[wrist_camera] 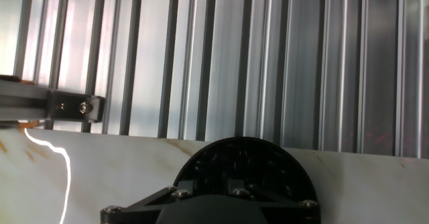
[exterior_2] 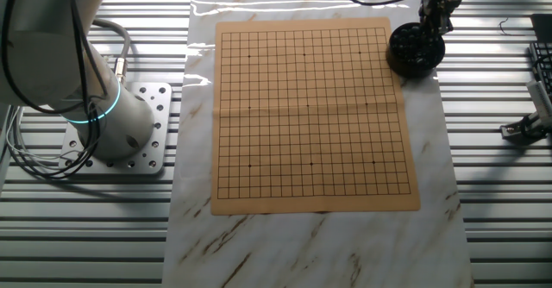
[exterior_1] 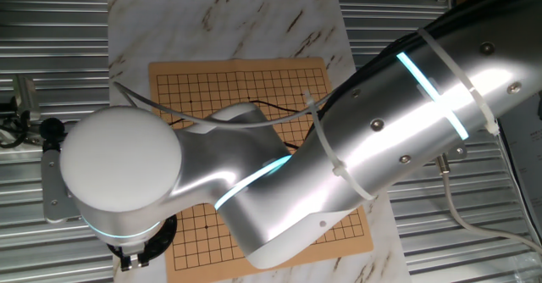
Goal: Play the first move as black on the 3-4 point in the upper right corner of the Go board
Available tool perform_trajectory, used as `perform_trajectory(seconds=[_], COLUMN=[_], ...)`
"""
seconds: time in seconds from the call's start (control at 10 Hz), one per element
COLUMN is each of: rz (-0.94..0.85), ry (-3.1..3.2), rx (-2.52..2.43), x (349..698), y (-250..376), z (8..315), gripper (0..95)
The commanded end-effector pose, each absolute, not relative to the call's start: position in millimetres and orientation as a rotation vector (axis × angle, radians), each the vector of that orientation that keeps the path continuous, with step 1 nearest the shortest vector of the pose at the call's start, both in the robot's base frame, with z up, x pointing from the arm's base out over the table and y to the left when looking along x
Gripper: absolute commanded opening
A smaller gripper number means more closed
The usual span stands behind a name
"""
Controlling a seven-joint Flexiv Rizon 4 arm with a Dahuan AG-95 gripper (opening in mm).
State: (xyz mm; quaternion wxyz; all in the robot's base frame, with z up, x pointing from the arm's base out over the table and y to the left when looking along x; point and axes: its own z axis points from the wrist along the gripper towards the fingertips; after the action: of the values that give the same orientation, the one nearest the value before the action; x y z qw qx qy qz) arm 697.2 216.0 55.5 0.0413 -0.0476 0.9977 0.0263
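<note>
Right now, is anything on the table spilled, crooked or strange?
Nothing stands out. The Go board lies flat and square on the marble mat with no stones on it, and the black bowl sits upright beside its corner, nothing spilled around it.

The Go board (exterior_2: 310, 115) is tan, ruled with a fine black grid and a few small black dots at the star points. It lies on a white marble-patterned sheet (exterior_2: 315, 245) streaked with brown veins. The bench (exterior_2: 78, 228) around it is ribbed grey metal. The bowl (exterior_2: 415, 51) is black, filled with glossy black stones (wrist_camera: 231, 160). The arm (exterior_1: 406, 139) is silver, with a white round cap and glowing cyan rings. The pincer (exterior_2: 434, 12) is dark. A white cable (wrist_camera: 64, 160) crosses the marble.
</note>
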Motion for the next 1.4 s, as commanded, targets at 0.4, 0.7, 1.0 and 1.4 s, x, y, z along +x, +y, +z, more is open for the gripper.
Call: perform_trajectory(seconds=[0.4, 0.7, 1.0, 1.4], rz=[0.084, 0.084, 0.085, 0.073], ry=[3.056, 3.054, 3.053, 3.065], rx=[-0.143, -0.141, -0.149, -0.170], x=[697.5, 697.5, 697.5, 697.5], y=[216.5, 216.6, 216.6, 216.6], z=[54.8, 54.8, 54.9, 54.9], gripper=[19.0, 19.0, 19.0, 19.0])
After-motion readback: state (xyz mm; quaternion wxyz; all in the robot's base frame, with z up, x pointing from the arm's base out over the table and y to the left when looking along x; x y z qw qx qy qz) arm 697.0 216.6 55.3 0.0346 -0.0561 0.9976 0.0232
